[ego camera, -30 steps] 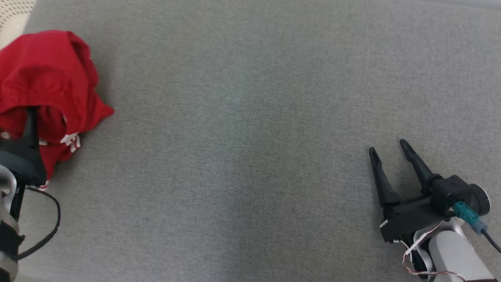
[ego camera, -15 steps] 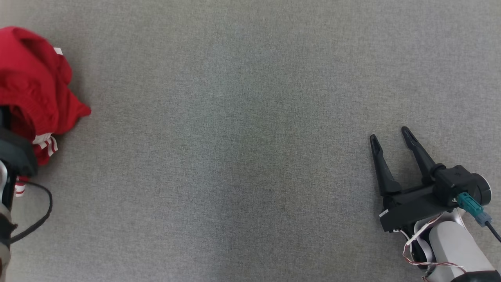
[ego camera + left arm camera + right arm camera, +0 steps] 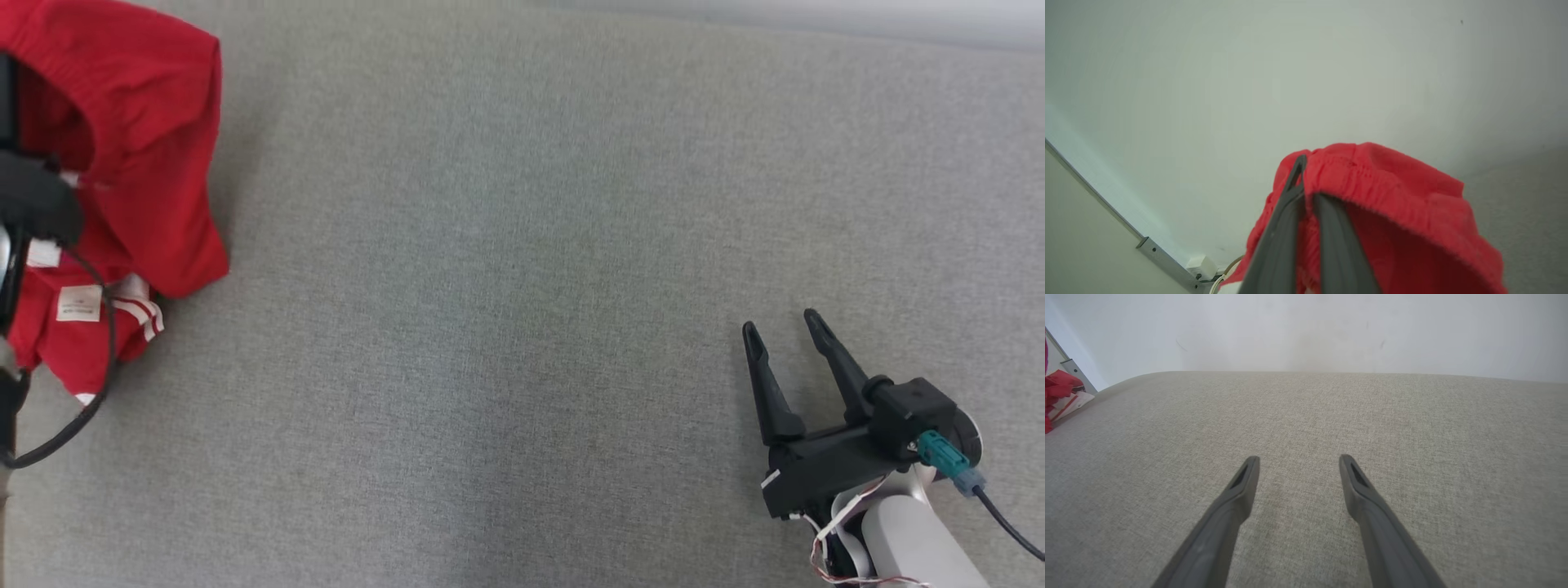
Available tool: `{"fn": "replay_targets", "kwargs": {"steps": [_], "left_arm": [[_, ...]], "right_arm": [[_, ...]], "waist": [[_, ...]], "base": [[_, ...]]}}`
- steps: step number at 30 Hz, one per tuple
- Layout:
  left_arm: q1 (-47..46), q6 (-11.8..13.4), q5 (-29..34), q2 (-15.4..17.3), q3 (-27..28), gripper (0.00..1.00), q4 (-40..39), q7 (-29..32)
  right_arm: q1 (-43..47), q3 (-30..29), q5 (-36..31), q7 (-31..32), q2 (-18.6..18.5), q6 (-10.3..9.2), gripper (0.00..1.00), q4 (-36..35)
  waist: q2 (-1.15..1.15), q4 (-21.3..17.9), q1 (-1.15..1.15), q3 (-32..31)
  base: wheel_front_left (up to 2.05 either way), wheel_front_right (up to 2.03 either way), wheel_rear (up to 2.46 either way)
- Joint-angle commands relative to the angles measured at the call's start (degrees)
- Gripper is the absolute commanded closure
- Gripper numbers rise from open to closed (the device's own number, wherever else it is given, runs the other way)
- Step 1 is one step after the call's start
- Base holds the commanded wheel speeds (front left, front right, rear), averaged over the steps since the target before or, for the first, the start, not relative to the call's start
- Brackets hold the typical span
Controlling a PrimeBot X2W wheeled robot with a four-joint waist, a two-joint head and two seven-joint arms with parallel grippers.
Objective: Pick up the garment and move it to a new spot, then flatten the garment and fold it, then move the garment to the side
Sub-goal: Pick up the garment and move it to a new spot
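The garment (image 3: 139,163) is a pair of red shorts with an elastic waistband, white stripes and white labels. It hangs bunched at the far left of the head view, its lower end near the grey cloth surface (image 3: 506,286). My left gripper (image 3: 1306,179) is shut on the waistband (image 3: 1392,196), with the red cloth draped over one finger. Its dark body (image 3: 28,204) sits against the garment. At the lower right my right gripper (image 3: 781,324) stands open over bare cloth, and its fingers (image 3: 1237,494) hold nothing. The garment (image 3: 1057,386) also shows at the far left edge of the right wrist view.
The grey cloth surface spreads wide between the two arms. A pale wall (image 3: 1306,330) rises behind it. A metal rail (image 3: 1163,257) with a small white box (image 3: 1200,267) runs at the left end. A black cable (image 3: 90,384) loops from my left wrist.
The head camera has shifted. My left gripper has raised the garment, which now hangs higher and longer, with its labels showing. The right gripper stays open in much the same place.
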Motion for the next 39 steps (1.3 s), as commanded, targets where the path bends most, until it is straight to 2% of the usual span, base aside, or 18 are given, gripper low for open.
{"fn": "replay_targets", "kwargs": {"steps": [1,5,13,22,27,34,35,36,37,39], "left_arm": [[0.1,-0.3,-0.7,-0.3,-0.5,1.0,-1.1,-0.3],[0.6,-1.3,-2.1,-2.1,-1.9,1.0,-6.4,-0.3],[5.9,-2.0,-6.5,-8.7,-4.2,1.0,-14.2,-0.2],[14.4,-2.5,-10.5,-17.5,-7.3,1.0,-15.4,-0.2],[17.7,-2.7,-11.9,-19.5,-10.5,1.0,-16.2,-0.2],[22.9,-2.7,-14.8,-19.9,-17.8,1.0,-15.4,-0.2],[23.4,-2.7,-15.3,-19.9,-19.0,0.84,-14.8,-0.2],[24.2,-2.5,-15.3,-19.9,-19.8,0.51,-13.9,-0.2],[24.8,-2.4,-15.8,-19.9,-20.6,0.0,-13.0,-0.2],[25.3,-2.2,-16.1,-19.9,-21.2,0.0,-12.1,-0.2]], "right_arm": [[0.5,0.0,0.3,0.0,0.3,-0.04,0.0,0.2],[1.1,-0.3,0.7,0.0,1.0,-0.04,0.0,0.3],[2.1,-1.1,0.8,0.0,2.8,-0.04,0.0,0.5],[2.8,-2.0,0.8,0.0,4.3,-0.04,0.0,0.5],[2.7,-2.2,0.9,0.0,4.7,-0.04,0.0,0.7],[3.5,-2.4,1.3,0.0,4.9,-0.04,0.0,0.9],[3.5,-2.5,1.3,0.0,4.9,-0.04,0.0,0.9],[3.6,-2.4,1.2,0.0,4.9,-0.04,0.0,0.9],[3.6,-2.6,1.3,0.0,5.0,-0.04,0.0,0.9],[3.7,-2.6,1.3,0.0,5.0,-0.04,0.0,0.9]], "waist": [[-0.01,-0.4,0.0,-1.7],[-0.01,-1.5,0.0,-3.2],[-0.01,-5.5,0.0,-5.2],[-0.01,-11.6,0.0,-5.8],[-0.01,-15.1,0.0,-6.1],[-0.01,-18.6,0.0,-6.8],[-0.01,-18.9,0.0,-6.7],[-0.01,-19.2,0.0,-6.8],[-0.01,-19.4,0.0,-6.8],[-0.01,-19.5,0.0,-6.8]], "base": [[0.0,0.0,0.0],[0.0,0.0,0.0],[0.0,0.0,0.0],[0.0,0.0,0.0],[0.0,0.0,0.0],[0.0,0.0,0.0],[0.0,0.0,0.0],[0.0,0.0,0.0],[0.0,0.0,0.0],[0.0,0.0,0.0]]}}
